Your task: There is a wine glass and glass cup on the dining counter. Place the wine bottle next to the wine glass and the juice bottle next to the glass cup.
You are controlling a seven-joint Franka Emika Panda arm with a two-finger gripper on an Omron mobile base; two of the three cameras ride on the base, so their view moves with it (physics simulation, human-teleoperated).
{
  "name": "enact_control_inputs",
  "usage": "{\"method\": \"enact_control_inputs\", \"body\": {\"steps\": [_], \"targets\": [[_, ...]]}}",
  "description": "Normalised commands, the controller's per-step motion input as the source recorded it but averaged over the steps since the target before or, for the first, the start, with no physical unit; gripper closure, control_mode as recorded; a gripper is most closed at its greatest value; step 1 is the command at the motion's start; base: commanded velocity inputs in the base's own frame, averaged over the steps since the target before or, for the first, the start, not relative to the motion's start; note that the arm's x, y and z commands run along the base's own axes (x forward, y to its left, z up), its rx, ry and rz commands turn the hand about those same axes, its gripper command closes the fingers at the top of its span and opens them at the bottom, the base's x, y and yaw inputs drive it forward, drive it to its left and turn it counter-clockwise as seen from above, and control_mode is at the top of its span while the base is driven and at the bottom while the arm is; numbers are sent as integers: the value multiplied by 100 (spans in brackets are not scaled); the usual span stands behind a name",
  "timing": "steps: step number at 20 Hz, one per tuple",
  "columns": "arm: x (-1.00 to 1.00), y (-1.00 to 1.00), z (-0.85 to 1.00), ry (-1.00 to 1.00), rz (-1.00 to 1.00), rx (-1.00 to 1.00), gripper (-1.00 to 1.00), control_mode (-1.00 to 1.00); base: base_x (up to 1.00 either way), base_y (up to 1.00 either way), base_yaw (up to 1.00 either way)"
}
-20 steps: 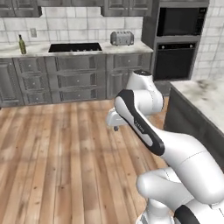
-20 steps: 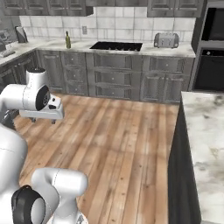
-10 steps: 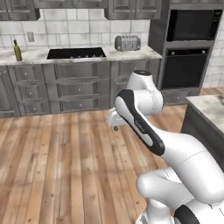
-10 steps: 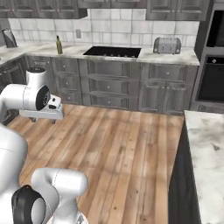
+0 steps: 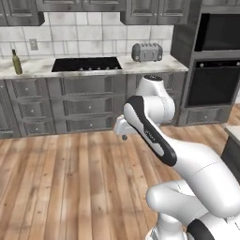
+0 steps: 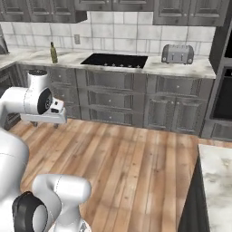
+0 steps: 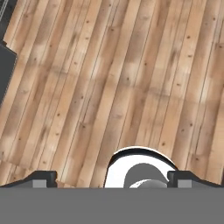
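Setting: a rendered kitchen with a wood plank floor [image 5: 70, 183] and grey cabinets [image 5: 89, 103] along the far wall.
Arm: white with dark joints, folded above the floor, rising from the lower right of the left base view and the lower left of the right base view.
Gripper [image 7: 111, 180]: points down at the floor; in the hand view its two dark fingertips [image 7: 40, 178] stand far apart, wide open, with nothing between them but floor planks and part of the robot's own white and grey base. In the base views the hand sits low beside the arm's upper joint [image 5: 123, 131] [image 6: 50, 118].
Wine bottle [image 5: 17, 63]: a slim olive-green bottle standing upright on the far marble counter [image 5: 154, 63], to the left of the black cooktop [image 5: 86, 63], well apart from the gripper. The right base view shows it too [image 6: 53, 53], near the wall outlet [image 6: 77, 39].
Toaster [image 5: 146, 52]: silver, on the same counter to the right of the cooktop.
Oven [image 5: 213, 82]: a dark built-in unit in a tall cabinet at the right end of the wall.
Dining counter [image 6: 217, 181]: a corner of white veined marble at the lower right of the right base view, with a dark side panel below it; a sliver shows at the right edge of the left base view [image 5: 233, 132].
Wall: pale square tiles [image 6: 122, 31] behind the counter, with upper cabinets above.
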Motion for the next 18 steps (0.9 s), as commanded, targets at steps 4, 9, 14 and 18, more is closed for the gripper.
{"method": "enact_control_inputs", "body": {"steps": [4, 9, 14, 18], "targets": [[0, 0, 0, 0, 0, 0, -100, 100, 94, 24, 2], [0, 0, 0, 0, 0, 0, -100, 100, 93, 36, 0], [0, 0, 0, 0, 0, 0, -100, 100, 86, 45, -2], [0, 0, 0, 0, 0, 0, -100, 100, 71, 59, -3]]}}
